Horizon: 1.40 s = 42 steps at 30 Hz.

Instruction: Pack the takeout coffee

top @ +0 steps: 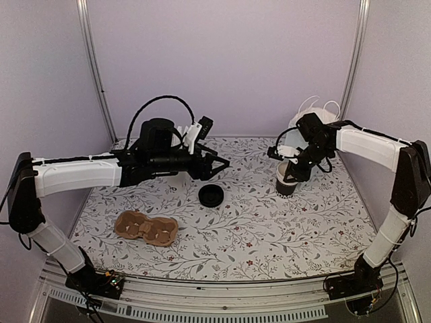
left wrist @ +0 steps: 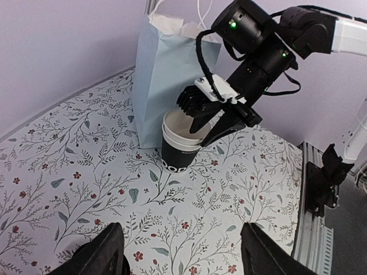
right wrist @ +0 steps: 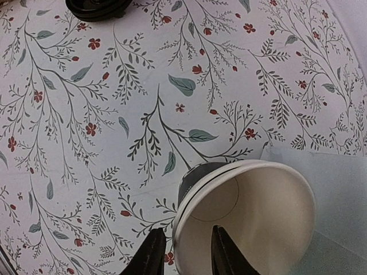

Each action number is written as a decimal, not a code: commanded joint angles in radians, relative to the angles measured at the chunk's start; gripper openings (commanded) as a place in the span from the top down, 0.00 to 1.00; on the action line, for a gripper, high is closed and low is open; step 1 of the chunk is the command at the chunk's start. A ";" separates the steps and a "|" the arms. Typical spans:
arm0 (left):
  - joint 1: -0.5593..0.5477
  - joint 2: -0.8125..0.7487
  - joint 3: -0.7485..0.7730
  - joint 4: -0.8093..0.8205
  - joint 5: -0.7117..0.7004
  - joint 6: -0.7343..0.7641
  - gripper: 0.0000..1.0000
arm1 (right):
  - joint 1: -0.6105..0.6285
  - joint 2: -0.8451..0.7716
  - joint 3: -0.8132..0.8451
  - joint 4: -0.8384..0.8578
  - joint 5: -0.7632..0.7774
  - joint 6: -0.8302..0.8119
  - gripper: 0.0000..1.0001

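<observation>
While the right gripper [right wrist: 184,236] is straddling the takeout coffee cup [right wrist: 258,212] rim half-closed, hold unclear, it should be pinching squarely before lifting to the bag [left wrist: 160,74]; left gripper [left wrist: 182,230] is hanging wide open, empty.

Black lid [right wrist: 94,8] cut by top edge, right tool [right wrist: 187,252] tips cropped at bottom

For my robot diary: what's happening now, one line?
left gripper: open, empty | right gripper: astride cup rim | cup: on table, by bag
</observation>
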 commanded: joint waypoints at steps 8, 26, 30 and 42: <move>-0.019 -0.018 0.024 0.002 0.013 -0.002 0.28 | 0.006 0.039 0.068 -0.044 -0.010 0.033 0.87; -0.031 -0.027 0.025 -0.007 0.002 0.005 0.28 | 0.015 0.066 0.072 -0.062 -0.014 0.066 0.91; -0.032 -0.029 0.025 -0.009 -0.001 0.005 0.28 | 0.020 0.065 0.074 -0.065 -0.017 0.067 0.99; -0.035 -0.007 0.021 -0.007 -0.091 -0.057 0.28 | 0.094 -0.010 0.080 -0.049 -0.054 0.077 1.00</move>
